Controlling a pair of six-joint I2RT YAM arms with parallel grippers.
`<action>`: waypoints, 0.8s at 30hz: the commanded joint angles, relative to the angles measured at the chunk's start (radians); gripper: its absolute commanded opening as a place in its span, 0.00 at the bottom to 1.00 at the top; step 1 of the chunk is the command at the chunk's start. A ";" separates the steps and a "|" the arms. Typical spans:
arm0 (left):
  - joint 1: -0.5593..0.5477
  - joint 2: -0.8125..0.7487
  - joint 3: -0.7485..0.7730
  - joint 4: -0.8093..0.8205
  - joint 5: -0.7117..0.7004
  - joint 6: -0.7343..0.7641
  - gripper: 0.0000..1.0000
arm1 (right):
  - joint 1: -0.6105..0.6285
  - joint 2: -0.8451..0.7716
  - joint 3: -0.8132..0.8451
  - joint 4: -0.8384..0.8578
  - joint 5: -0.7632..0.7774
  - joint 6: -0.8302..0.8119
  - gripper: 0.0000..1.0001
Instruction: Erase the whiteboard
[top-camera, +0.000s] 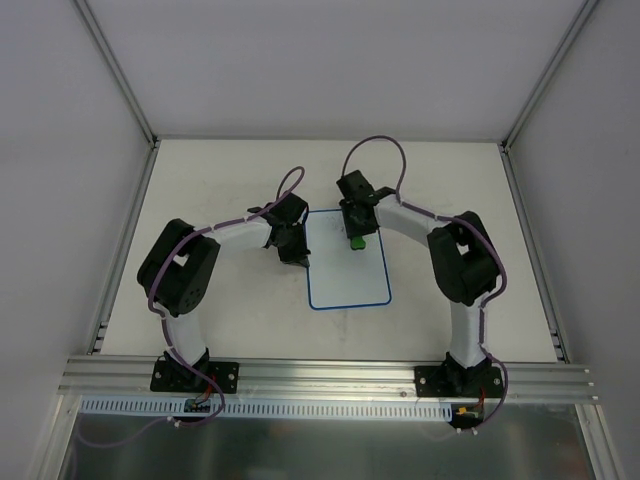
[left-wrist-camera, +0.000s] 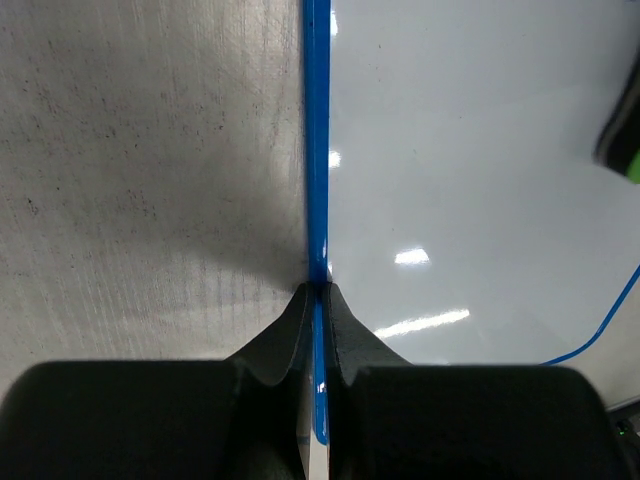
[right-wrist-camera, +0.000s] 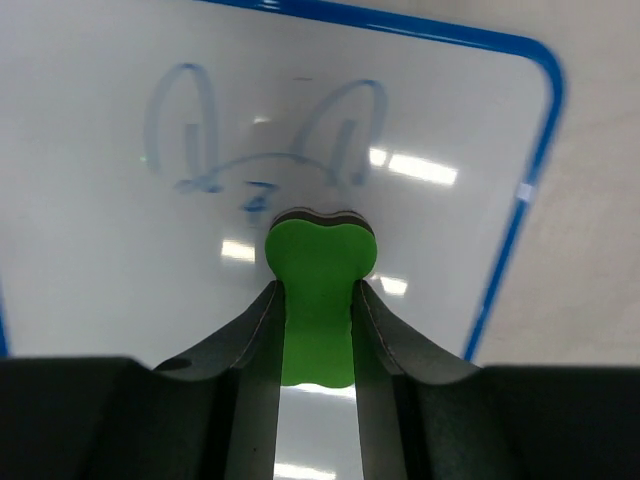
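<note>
Top external view: the whiteboard (top-camera: 348, 270) lies flat on the desk (top-camera: 230, 180), between the two arms. The left hand (left-wrist-camera: 320, 296) is nipped thin on the blue left rim (left-wrist-camera: 317, 150) of the board, pinching that edge. The right hand (right-wrist-camera: 318, 295) grips a green bone-shaped block (right-wrist-camera: 320, 255) over the board's far end, just below blue scribbles (right-wrist-camera: 260, 160) of two loops and a wavy line. The block seems to rest on the white surface, though contact is hard to confirm.

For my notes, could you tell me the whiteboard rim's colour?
Blue whiteboard rim; left wrist view shows it best.
</note>
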 joint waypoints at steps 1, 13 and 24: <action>0.000 0.078 -0.056 -0.120 -0.057 0.047 0.00 | 0.109 0.079 0.065 -0.048 -0.089 0.009 0.00; 0.000 0.053 -0.096 -0.120 -0.051 0.042 0.00 | 0.139 0.265 0.427 -0.194 0.063 0.032 0.00; 0.000 0.046 -0.102 -0.121 -0.043 0.037 0.00 | -0.047 0.208 0.303 -0.291 0.157 0.084 0.00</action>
